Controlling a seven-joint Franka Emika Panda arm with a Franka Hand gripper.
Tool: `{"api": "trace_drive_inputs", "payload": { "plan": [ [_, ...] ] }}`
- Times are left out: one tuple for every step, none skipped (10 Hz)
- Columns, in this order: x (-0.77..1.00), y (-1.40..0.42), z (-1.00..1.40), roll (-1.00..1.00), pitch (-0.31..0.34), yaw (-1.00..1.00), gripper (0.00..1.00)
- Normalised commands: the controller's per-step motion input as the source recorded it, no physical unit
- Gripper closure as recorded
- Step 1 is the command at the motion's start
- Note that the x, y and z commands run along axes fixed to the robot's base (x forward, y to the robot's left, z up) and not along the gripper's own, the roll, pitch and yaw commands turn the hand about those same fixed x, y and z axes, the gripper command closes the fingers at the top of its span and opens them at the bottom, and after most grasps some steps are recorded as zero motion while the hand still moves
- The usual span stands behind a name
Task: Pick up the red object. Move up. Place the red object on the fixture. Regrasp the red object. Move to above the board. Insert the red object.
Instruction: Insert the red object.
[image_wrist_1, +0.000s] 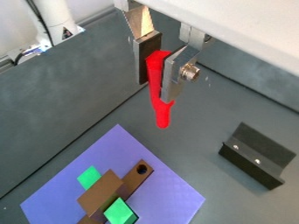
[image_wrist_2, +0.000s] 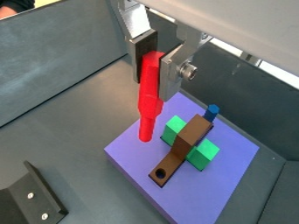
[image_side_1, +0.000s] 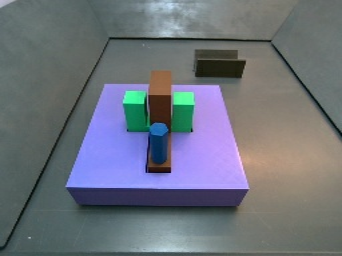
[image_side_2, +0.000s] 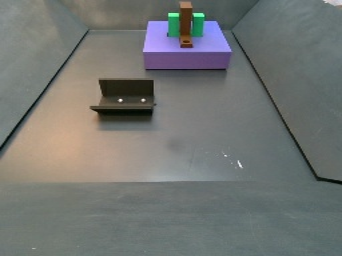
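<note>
In both wrist views my gripper (image_wrist_1: 160, 77) (image_wrist_2: 153, 70) is shut on the red object (image_wrist_1: 163, 109) (image_wrist_2: 147, 114). It is a thin red peg that hangs down from between the fingers, high above the floor. The lavender board (image_wrist_1: 70, 197) (image_wrist_2: 128, 153) (image_side_1: 201, 160) (image_side_2: 167, 55) lies below, off to one side. The dark fixture (image_wrist_1: 257, 155) (image_wrist_2: 30, 203) (image_side_1: 219, 64) (image_side_2: 123, 97) stands on the grey floor apart from the board. The gripper and the red object are out of view in both side views.
On the board are a long brown bar (image_wrist_1: 111, 192) (image_wrist_2: 181, 149) (image_side_1: 160, 100) with a round hole at one end (image_wrist_2: 158, 177), green blocks (image_wrist_2: 176, 127) (image_side_1: 134, 110) beside it, and a blue upright peg (image_wrist_2: 212, 112) (image_side_1: 158, 142). Grey walls ring the floor.
</note>
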Motion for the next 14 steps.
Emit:
{"api": "trace_drive_inputs", "payload": {
  "plan": [
    [0.01, 0.14, -0.30, -0.41, -0.196, -0.03, 1.00],
    [0.00, -0.08, -0.59, -0.24, -0.139, 0.00, 1.00],
    [0.00, -0.08, -0.63, -0.22, -0.126, 0.00, 1.00],
    [0.00, -0.07, -0.70, -0.20, -0.104, 0.00, 1.00],
    [-0.01, -0.08, -0.73, -0.19, -0.091, 0.00, 1.00],
    [-0.04, -0.11, -0.80, -0.15, -0.050, -0.01, 1.00],
    [-0.08, -0.13, -0.79, -0.11, -0.053, 0.00, 1.00],
    [-0.19, -0.15, -0.60, 0.00, -0.056, 0.00, 1.00],
    [-0.18, -0.16, -0.42, 0.11, -0.060, 0.00, 1.00],
    [-0.05, -0.09, -0.32, 0.05, -0.036, 0.00, 1.00],
    [0.00, -0.07, -0.27, 0.00, 0.000, 0.00, 1.00],
    [0.00, -0.05, -0.22, 0.00, -0.017, 0.00, 1.00],
    [-0.01, -0.01, -0.22, 0.00, -0.066, 0.00, 1.00],
    [-0.03, 0.00, -0.25, 0.00, -0.083, 0.00, 1.00]
  ]
}}
